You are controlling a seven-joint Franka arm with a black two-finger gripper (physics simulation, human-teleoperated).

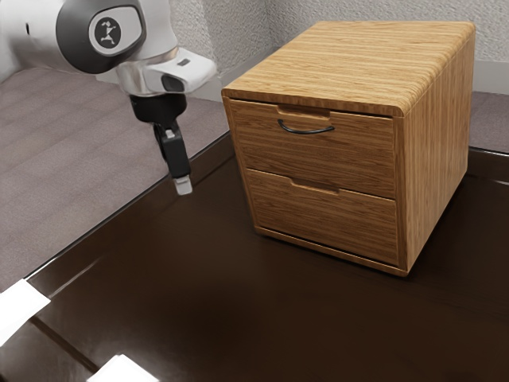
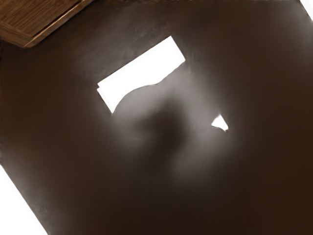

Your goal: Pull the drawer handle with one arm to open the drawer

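Note:
A wooden cabinet (image 1: 358, 135) with two drawers stands on the dark table (image 1: 238, 318), toward the exterior view's right. The top drawer (image 1: 318, 151) carries a thin dark curved handle (image 1: 306, 129) just under the cabinet's top edge, and its front sits flush with the cabinet. The lower drawer (image 1: 322, 215) has only a small notch and also sits flush. My gripper (image 1: 183, 187) hangs pointing down over the table, to the left of the cabinet and lower than the handle, touching nothing. In the wrist view a corner of the cabinet (image 2: 34, 19) lies beyond the hand.
The table's edge (image 1: 119, 219) runs diagonally below my gripper, with grey carpeted floor (image 1: 64, 159) beyond it. White patches (image 1: 16, 306) lie at the table's near left corner. A bright white reflection (image 2: 142, 71) shows on the glossy table top under the hand.

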